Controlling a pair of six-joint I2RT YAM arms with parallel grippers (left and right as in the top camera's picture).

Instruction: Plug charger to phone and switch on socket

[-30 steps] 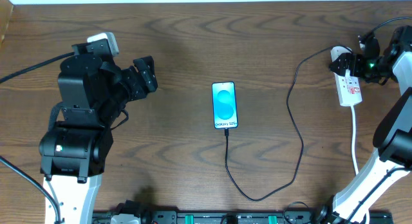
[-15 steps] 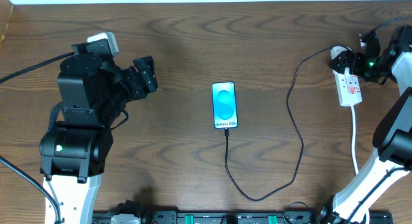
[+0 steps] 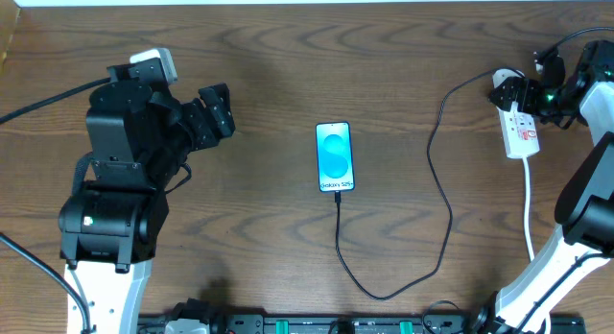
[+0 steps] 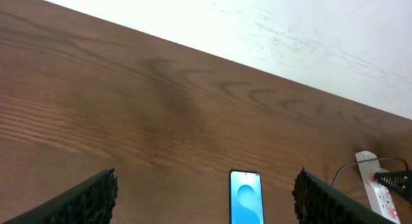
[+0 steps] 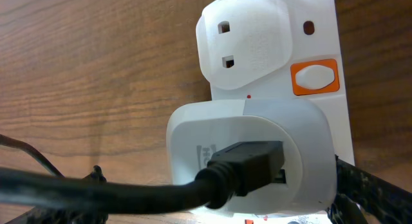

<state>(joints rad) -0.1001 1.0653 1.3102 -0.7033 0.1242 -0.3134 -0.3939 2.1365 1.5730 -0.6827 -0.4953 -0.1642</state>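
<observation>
The phone (image 3: pixel 335 157) lies face up in the middle of the bench (image 3: pixel 240 238). The charger (image 3: pixel 443 209) meets its near short edge, so the plugging part looks done. The black cable loops toward the near edge, then runs up to the socket (image 3: pixel 521 132) near the far right corner.

What is left, I judge, is the switch. The right gripper (image 3: pixel 526 92) hangs over the far end of the socket with its fingers released and spread wide, grasping nothing. The left gripper (image 3: pixel 219 108) is well apart on the left side, also released and empty.

In the right wrist view the orange switch (image 5: pixel 315 78) sits beside the empty outlet, just past the white adapter (image 5: pixel 251 147) that carries the black plug. To press it well, one fingertip should come straight down on the switch alone, clear of the adapter and the cable. The strip is light and could skid or tip, so the push should go downward, not sideways. Whether the switch is already on I cannot tell.
</observation>
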